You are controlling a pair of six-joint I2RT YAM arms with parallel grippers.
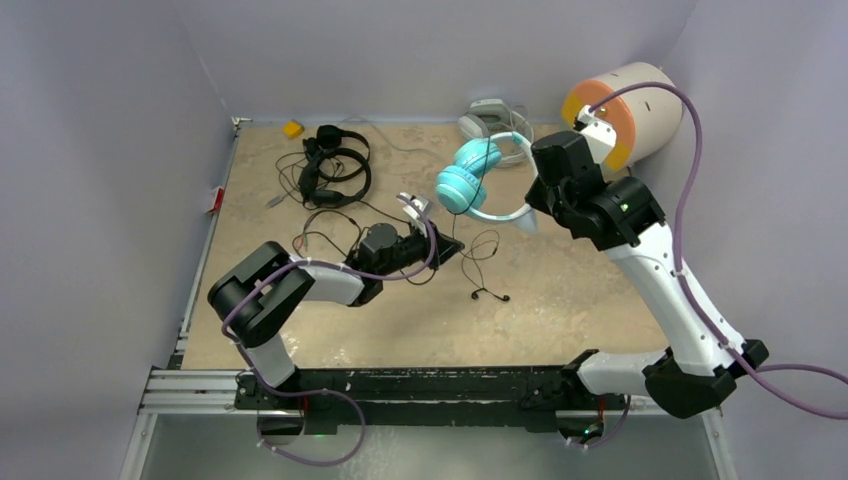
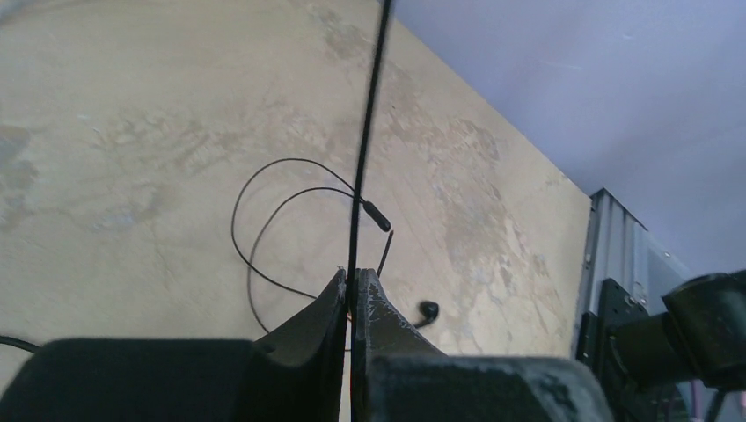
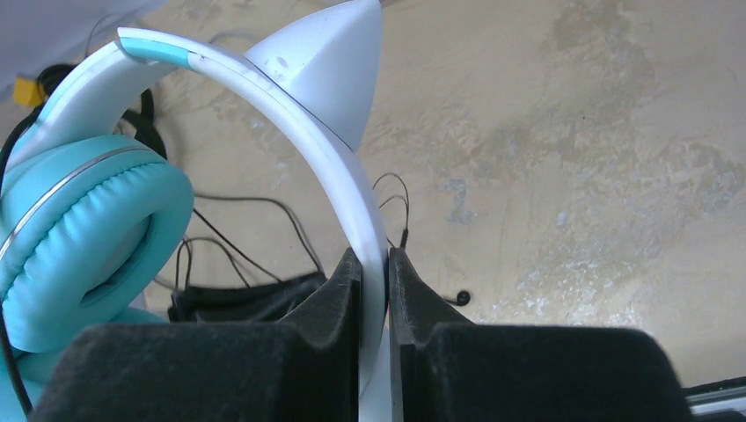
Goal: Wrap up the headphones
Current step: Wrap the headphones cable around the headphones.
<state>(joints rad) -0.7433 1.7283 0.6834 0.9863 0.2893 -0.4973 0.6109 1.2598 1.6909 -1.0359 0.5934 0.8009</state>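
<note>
At the far left of the sandy, mottled desk, the two slim all-black band headphones lie in a tangle with their thin cords, well apart from both arms.

Nearer the middle, the left pincer is closed tight, its jaws pinching a thin black cord. From the jaws the cord runs straight and taut up out of the left wrist view. The cord of some small black earbuds loops on the desk below.

To the right, the headphones with teal padded ear cups and a white cat-ear band hang in the air above the desk. The right pincer holds them, its jaws nearly shut on the white band just below one pointed ear.

The taut cord seems to lead up and rightward from the left pincer toward the teal cups, though where it joins them is hidden. So its long axis lies roughly along the line between the two pincers. The left arm is the one on the cord. Winding probably means carrying that line around the band or cups while the right arm holds the frame steady.
</note>
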